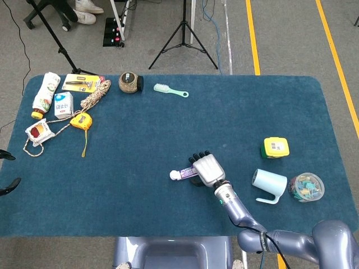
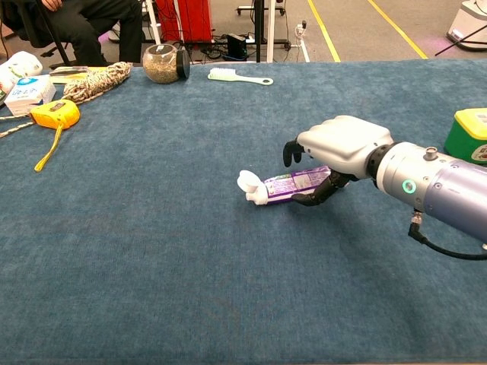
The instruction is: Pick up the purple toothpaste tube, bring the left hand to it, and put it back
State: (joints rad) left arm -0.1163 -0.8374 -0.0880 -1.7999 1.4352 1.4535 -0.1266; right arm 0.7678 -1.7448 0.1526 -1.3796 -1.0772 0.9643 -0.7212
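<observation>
Grey floor (image 1: pixel 280 39), yellow lines (image 1: pixel 252 36), tripod (image 1: pixel 183 33), perhaps chair base.

Bright, even overhead light — sharp frames, soft shadows.

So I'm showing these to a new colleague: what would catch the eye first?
The white right hand arched over the purple toothpaste tube near the table's middle. Then the yellow box and pale blue cup to its right.

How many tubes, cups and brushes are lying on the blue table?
tube: 1
cup: 1
brush: 1
Total: 3
</observation>
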